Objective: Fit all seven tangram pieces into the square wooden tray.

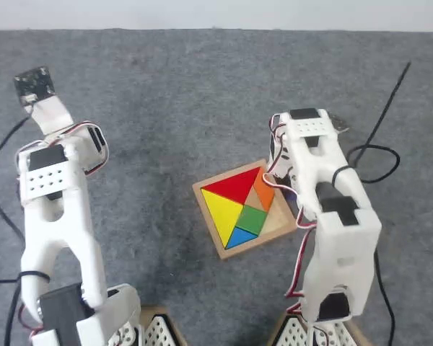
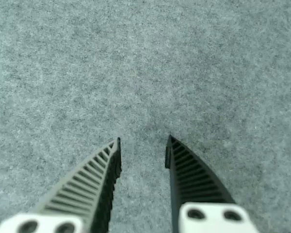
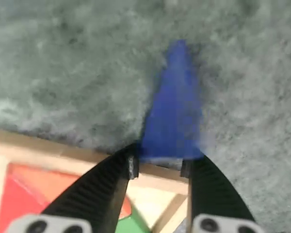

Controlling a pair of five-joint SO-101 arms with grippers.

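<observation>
Grey felt covers the bench (image 1: 166, 94). Just right of centre in the high view sits the square wooden tray (image 1: 207, 218). It holds a red triangle (image 1: 234, 186), a yellow triangle (image 1: 222, 213), a green square (image 1: 252, 218), an orange piece (image 1: 264, 193) and a small light-blue triangle (image 1: 239, 236). The right jaws grip a dark blue piece (image 3: 177, 111) by its wide end at the tray's rim, its narrow end pointing out over the felt. The left jaws, at the upper left of the high view, stand narrowly apart over bare felt with nothing between them.

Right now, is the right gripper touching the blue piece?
Touching. The right wrist view shows the right gripper pinching the blue piece, both fingertips against its sides.
</observation>
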